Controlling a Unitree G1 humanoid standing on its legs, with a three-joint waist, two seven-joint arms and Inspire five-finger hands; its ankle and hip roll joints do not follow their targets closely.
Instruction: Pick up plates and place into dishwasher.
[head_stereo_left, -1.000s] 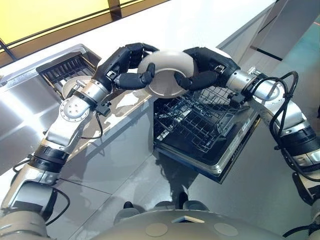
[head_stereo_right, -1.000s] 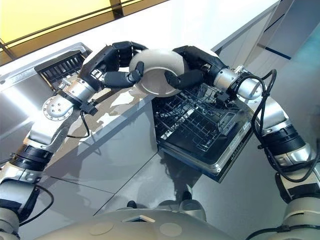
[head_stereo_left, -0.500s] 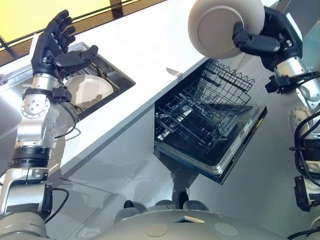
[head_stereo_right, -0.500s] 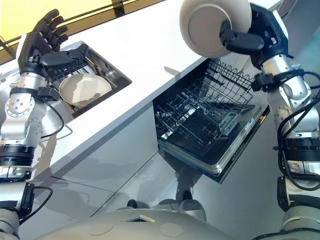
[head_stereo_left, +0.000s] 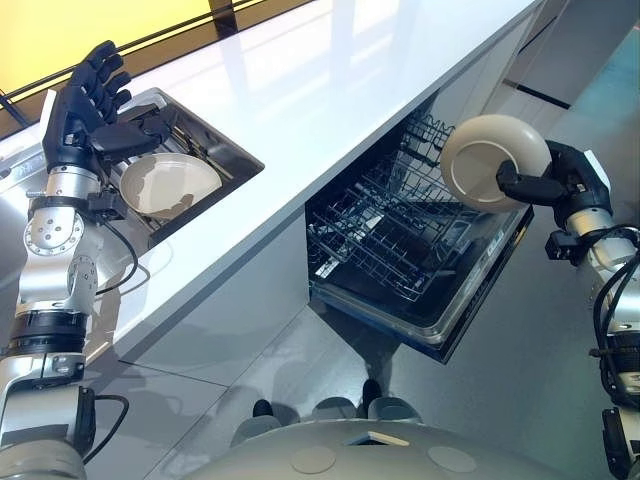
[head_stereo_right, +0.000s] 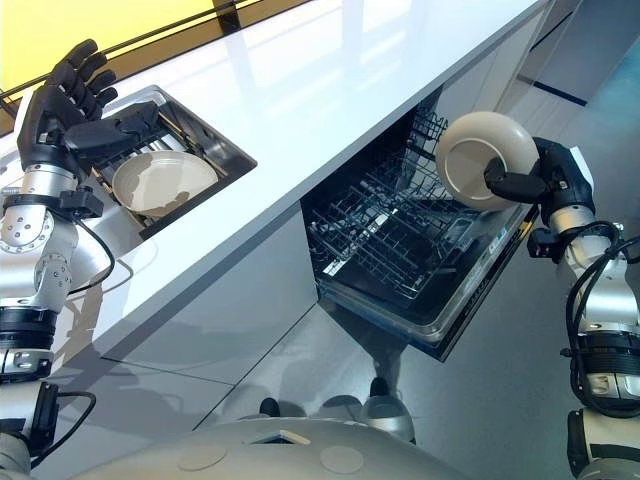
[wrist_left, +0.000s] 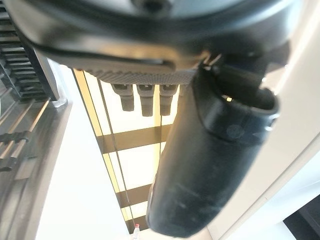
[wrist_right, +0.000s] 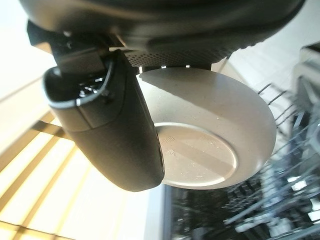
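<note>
right robot hand (head_stereo_left: 570, 185): clamped on pale plate (head_stereo_left: 480, 155), thumb across its face, plate held near upright above right side of open dishwasher (head_stereo_left: 385, 240) rack. left robot hand (head_stereo_left: 70, 125): fingers spread apart, empty, above sink (head_stereo_left: 228, 150) at far left of worktop (head_stereo_left: 330, 80). second plate (head_stereo_left: 168, 185): lying in sink.

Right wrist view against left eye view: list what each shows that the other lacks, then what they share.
Right wrist view adds the close look: right robot hand with thumb pressed on the ringed face of the held plate. Left eye view adds the open left robot hand by the sink, a second plate in it, and the white counter. Shared: the held plate by the pulled-out dishwasher rack.
</note>
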